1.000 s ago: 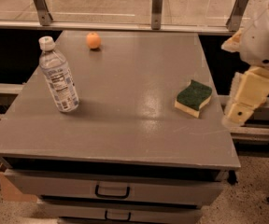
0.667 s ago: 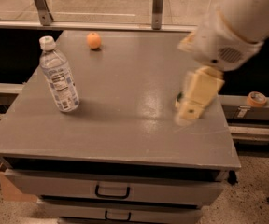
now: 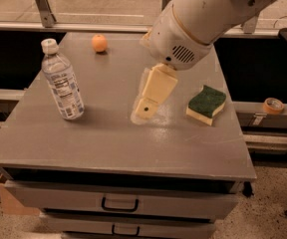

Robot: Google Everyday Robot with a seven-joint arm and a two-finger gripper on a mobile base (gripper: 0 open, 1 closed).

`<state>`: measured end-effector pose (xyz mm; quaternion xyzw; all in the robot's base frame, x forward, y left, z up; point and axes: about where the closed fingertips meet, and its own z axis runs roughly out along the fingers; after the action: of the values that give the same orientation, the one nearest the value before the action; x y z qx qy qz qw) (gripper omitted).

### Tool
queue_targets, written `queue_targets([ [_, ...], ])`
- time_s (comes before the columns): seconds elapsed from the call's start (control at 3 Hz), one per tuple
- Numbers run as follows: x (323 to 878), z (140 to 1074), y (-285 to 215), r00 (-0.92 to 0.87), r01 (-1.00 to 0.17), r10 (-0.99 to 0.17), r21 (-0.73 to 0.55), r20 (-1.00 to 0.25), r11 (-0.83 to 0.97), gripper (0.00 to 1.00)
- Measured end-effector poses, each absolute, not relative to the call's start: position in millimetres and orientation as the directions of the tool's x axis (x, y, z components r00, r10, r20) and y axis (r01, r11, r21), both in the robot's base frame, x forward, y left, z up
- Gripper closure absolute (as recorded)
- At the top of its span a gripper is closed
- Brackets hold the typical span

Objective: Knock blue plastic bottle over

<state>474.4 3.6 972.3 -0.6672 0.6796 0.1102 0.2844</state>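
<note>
The blue plastic bottle (image 3: 62, 80) is clear and ribbed with a white cap and a printed label. It stands upright, leaning slightly, at the left of the grey table (image 3: 108, 143). My gripper (image 3: 144, 108) hangs from the big white arm (image 3: 203, 14) over the table's middle, right of the bottle and well apart from it. An orange ball (image 3: 99, 43) lies at the back, behind the bottle.
A green and yellow sponge (image 3: 207, 105) lies at the right of the table. A roll of tape (image 3: 272, 105) sits on a ledge off the right edge. Drawers with handles (image 3: 118, 203) are below the front edge. Metal rails run behind the table.
The arm and gripper have swung left, from beyond the table's right edge past the sponge to the middle of the table. The bottle, ball and sponge have not moved on the table.
</note>
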Motion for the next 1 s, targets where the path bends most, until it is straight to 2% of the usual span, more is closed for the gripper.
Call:
queue_targets([
  [0.33, 480, 967, 16, 0.042, -0.966, -0.803, -0.229, -0.595, 0.120, 0.00],
  [0.67, 497, 952, 57, 0.063, -0.967, -0.698, -0.217, -0.713, 0.135, 0.00],
  [1.0, 517, 939, 124, 0.104, -0.982, -0.552, -0.174, -0.828, 0.076, 0.00],
])
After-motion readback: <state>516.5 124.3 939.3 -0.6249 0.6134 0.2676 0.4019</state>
